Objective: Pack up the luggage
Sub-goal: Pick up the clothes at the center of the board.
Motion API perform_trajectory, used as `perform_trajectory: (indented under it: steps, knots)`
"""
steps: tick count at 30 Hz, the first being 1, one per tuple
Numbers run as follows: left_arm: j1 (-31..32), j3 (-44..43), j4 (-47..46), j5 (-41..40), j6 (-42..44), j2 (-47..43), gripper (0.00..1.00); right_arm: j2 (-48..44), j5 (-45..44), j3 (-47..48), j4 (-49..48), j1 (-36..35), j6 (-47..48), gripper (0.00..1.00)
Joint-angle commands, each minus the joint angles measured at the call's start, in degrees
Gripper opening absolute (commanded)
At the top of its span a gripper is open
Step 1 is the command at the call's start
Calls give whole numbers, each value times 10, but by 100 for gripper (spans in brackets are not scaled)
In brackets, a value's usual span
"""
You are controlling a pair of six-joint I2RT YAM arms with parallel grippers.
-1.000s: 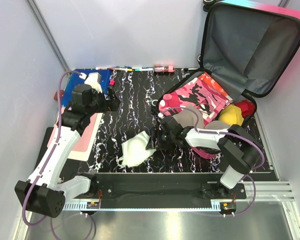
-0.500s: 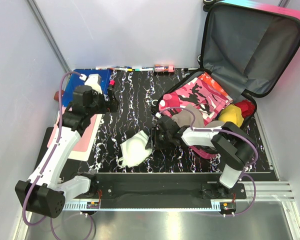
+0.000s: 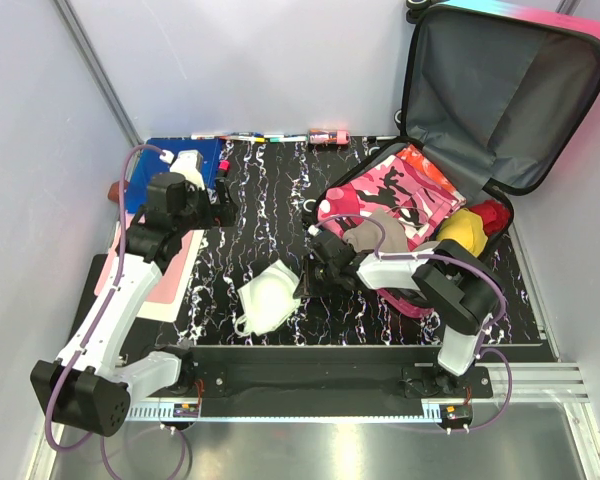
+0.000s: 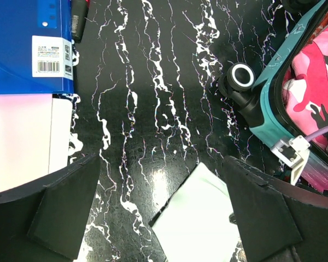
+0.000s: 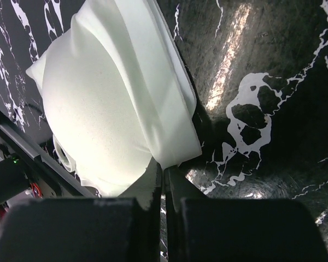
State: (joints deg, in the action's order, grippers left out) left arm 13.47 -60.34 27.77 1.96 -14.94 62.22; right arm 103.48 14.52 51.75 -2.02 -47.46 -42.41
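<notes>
Near the centre of the tabletop [image 3: 250,215]: white face mask [image 3: 265,300] lying loose, right gripper [image 3: 303,285] low at its right edge. From the right wrist view, fingers [image 5: 71,229] pressed together to a hairline slit, mask corner meeting the tips. Cannot tell whether any fabric is actually caught. Left gripper [image 4: 161,185] hovering over the far-left area, fingers spread wide, grasping nothing. Luggage [image 3: 490,90] at far right, lid propped open against the wall, base already carrying pink camouflage cloth [image 3: 405,195] and something yellow [image 3: 465,228].

Step in hand, by judgement: picking up the mask for the luggage.
- Confirm a real pinch on the folded edge before lifting.
- If only nudging, reopen, drop lower and close over the fold, not an ear loop.
- Lift high enough to clear the teal rim and wheel [image 4: 241,76].
- Carry right and let go over the base, not onto the rim.
- Leave the left arm parked clear.

Hidden or unclear:
- Near part of the luggage base screened by the right arm.
- Ear loops barely legible.
- Red item behind the yellow one unidentifiable.
- Blue folder [image 4: 22,38] partly under the left arm.
- Small items along the far edge too small to name.
</notes>
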Motion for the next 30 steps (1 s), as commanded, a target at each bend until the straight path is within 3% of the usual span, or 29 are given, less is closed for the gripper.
perform_trajectory:
  steps: [1,9,20,26,30]
  knots:
    - [2,1,-16,-19,11,-18,99,-14,-33,6,25,0,29,0]
    - [2,4,-16,-19,11,-20,99,-123,-51,-3,31,0,99,0]
    - [2,6,-17,-19,9,-18,99,-280,-135,24,229,0,206,0]
    - [2,7,-18,-13,6,-17,99,-350,-254,55,371,0,230,0]
    - [2,7,-18,-10,5,-16,99,-376,-381,80,473,11,246,0]
